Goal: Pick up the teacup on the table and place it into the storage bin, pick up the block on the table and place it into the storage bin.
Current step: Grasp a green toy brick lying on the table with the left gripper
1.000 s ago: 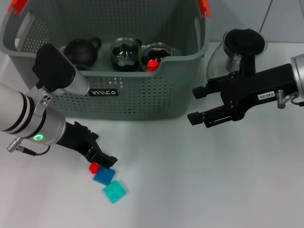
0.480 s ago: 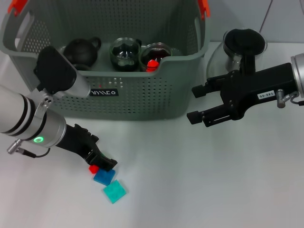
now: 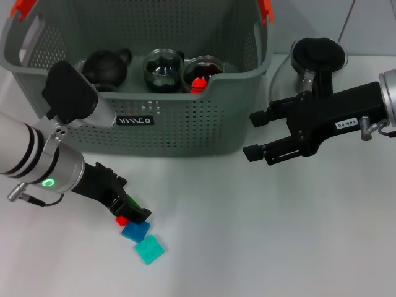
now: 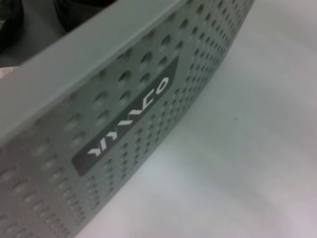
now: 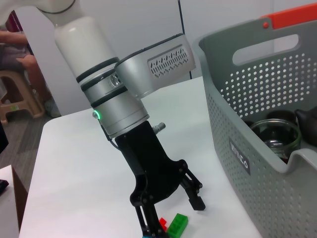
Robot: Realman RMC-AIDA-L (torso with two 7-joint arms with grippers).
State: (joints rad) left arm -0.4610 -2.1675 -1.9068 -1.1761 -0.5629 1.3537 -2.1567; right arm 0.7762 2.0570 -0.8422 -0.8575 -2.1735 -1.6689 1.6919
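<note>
Down on the white table (image 3: 260, 235) in front of the storage bin (image 3: 185, 127), our left gripper (image 3: 131, 215) has its fingers spread apart over a small green block, with a red one and a blue one (image 3: 135, 231) right beside it. Our right gripper (image 3: 257, 135) hangs wide open beside the bin. The bin's black label (image 4: 126, 117) has white letters we can't really read.
</note>
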